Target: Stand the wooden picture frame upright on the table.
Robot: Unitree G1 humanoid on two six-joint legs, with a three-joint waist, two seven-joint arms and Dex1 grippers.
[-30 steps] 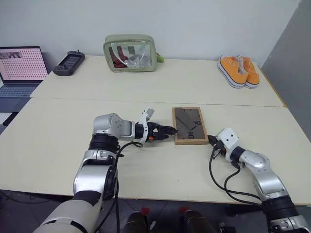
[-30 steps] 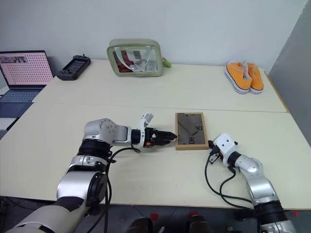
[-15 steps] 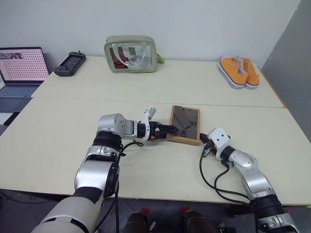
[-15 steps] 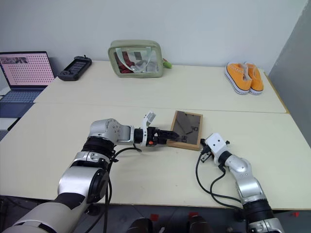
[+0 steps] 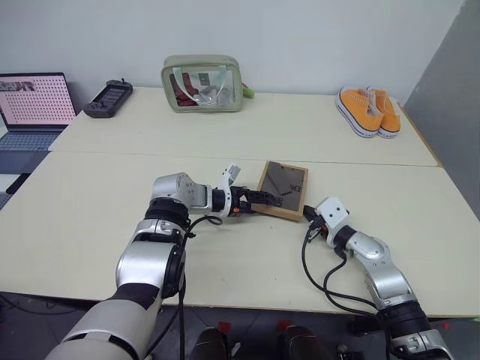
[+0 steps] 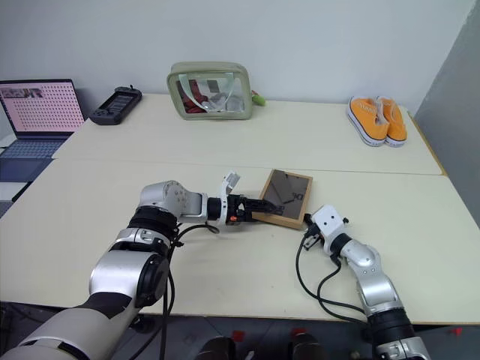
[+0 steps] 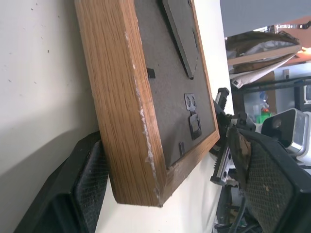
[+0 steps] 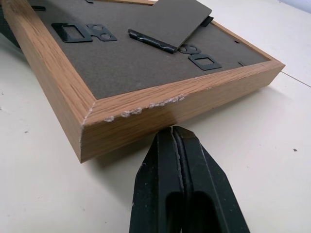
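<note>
Spreading wide, the left end effector straddled a corner of the wooden picture frame, which lay back-up and slightly tilted on the smooth cream desk. Its rough dark backing carried a flat stand. The right end effector, pressed together, touched the chipped wooden edge.

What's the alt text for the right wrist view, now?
The wooden picture frame lies back-up on the table, its dark back panel and stand facing up. The right gripper, its black fingers pressed shut, points at the chipped near edge.
</note>
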